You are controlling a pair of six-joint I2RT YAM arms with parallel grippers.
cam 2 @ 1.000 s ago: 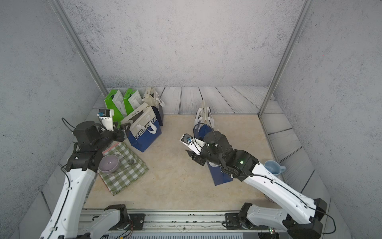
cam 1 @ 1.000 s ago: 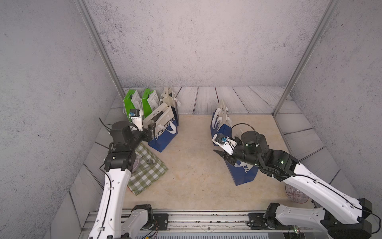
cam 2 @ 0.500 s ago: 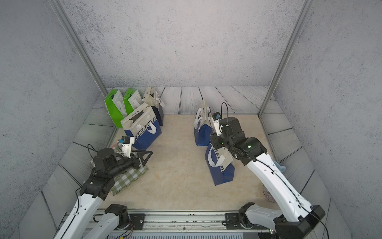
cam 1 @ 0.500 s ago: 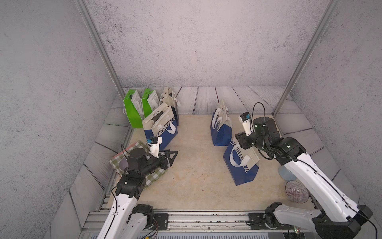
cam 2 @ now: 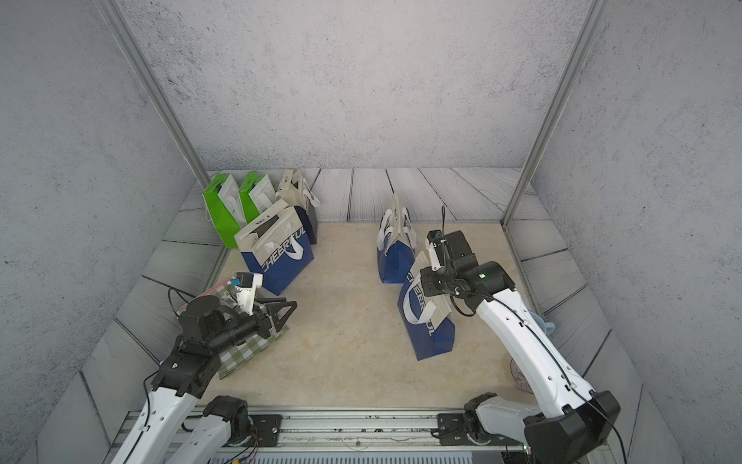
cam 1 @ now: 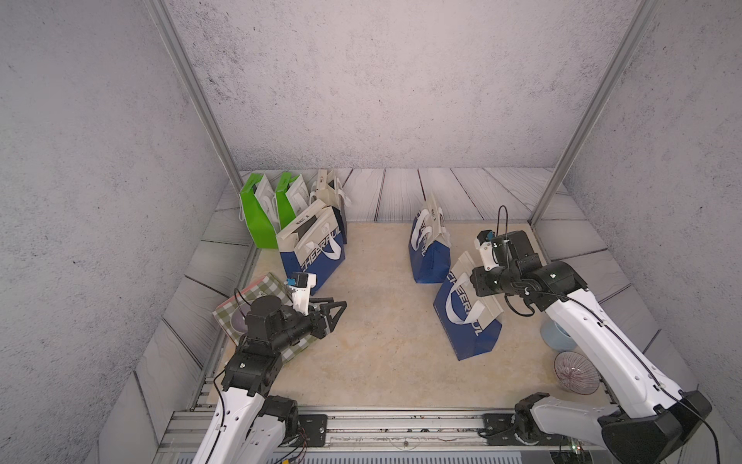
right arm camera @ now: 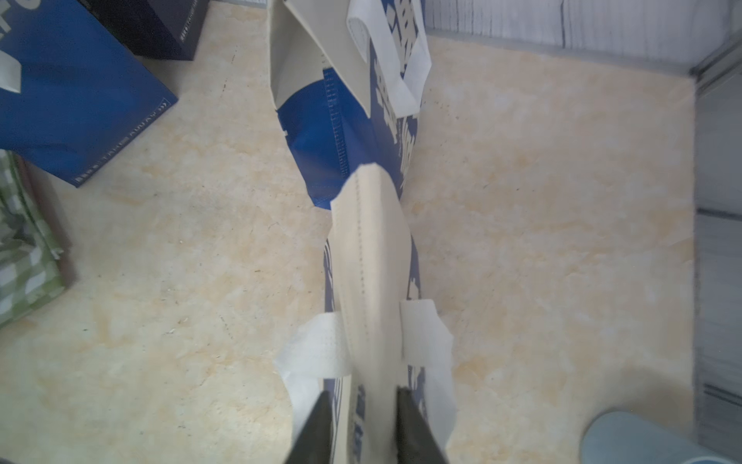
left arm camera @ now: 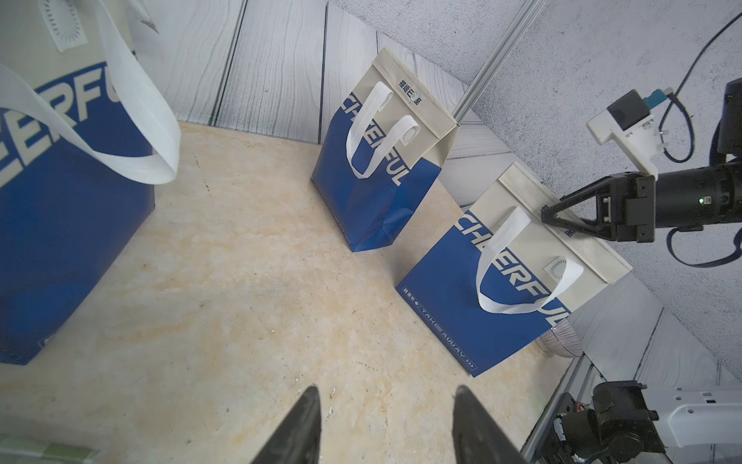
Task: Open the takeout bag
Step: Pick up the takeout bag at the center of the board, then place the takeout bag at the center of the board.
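At the right side of the mat, the takeout bag stands with its folded top flat and closed, just beside a second blue bag. Right gripper has narrow jaws pinching that top. Left gripper is wide, empty, and well apart over the checkered cloth. Risk: nothing braces the bag, so a pull likely lifts or tips the whole bag instead of parting the seal. It could also bump the neighbour bag, or the jaws could slip off the thin flap or snag a handle loop. Right wrist view shows fingers either side of the flap, which the wrist hides in both top views. Left wrist view shows the pinch side-on. The top left view shows the patterned bowl and blue cup near the right arm.
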